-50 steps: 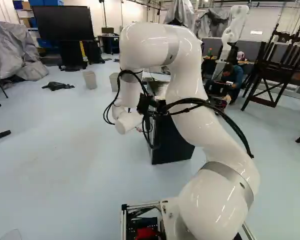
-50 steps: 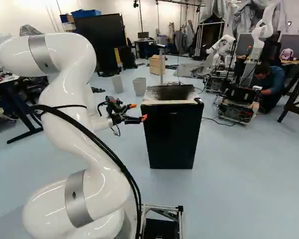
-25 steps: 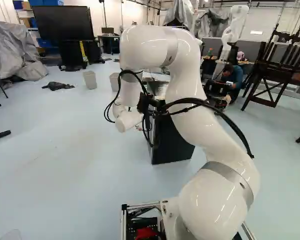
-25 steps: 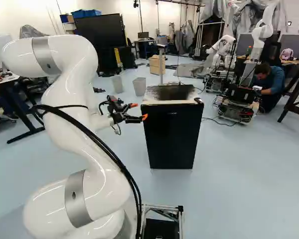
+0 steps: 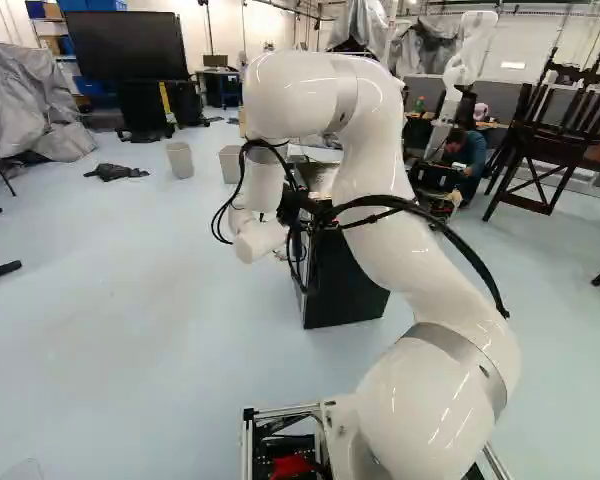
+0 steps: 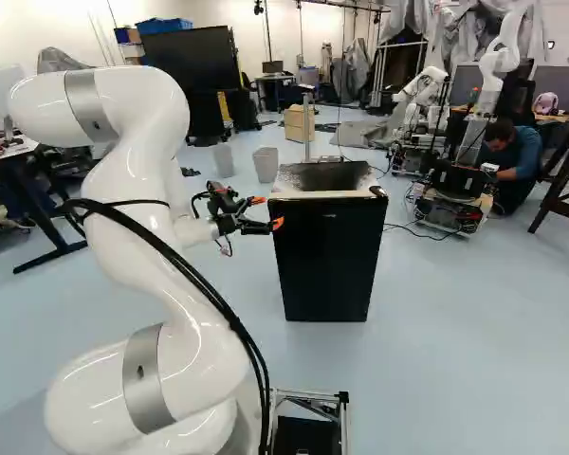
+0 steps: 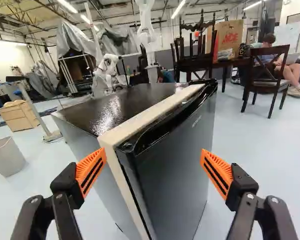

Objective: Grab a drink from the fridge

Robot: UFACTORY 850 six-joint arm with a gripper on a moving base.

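In the right base view my gripper [image 6: 268,212] stands at the near left edge of the black fridge [image 6: 326,258], its orange tips close to the door's upper left corner. From the wrist, the gripper [image 7: 153,170] is open, with the fridge [image 7: 175,175] ahead of it and its near upper door corner between the two spread orange pads. Neither pad visibly grips it. The door looks shut, with a pale strip along its edge. In the left base view the fridge [image 5: 345,285] is partly hidden behind my arm. No drink is visible.
Two grey bins [image 6: 266,164] stand behind the fridge to its left. Another robot [image 6: 455,194] is beyond it to the right, with a person crouching beside it. A dark wooden chair [image 7: 266,75] stands beyond the door side. A desk [image 6: 24,194] is at the far left.
The arm has shifted slightly to the right in both base views, bringing the gripper a little nearer the fridge's edge. The base and fridge have stayed put.
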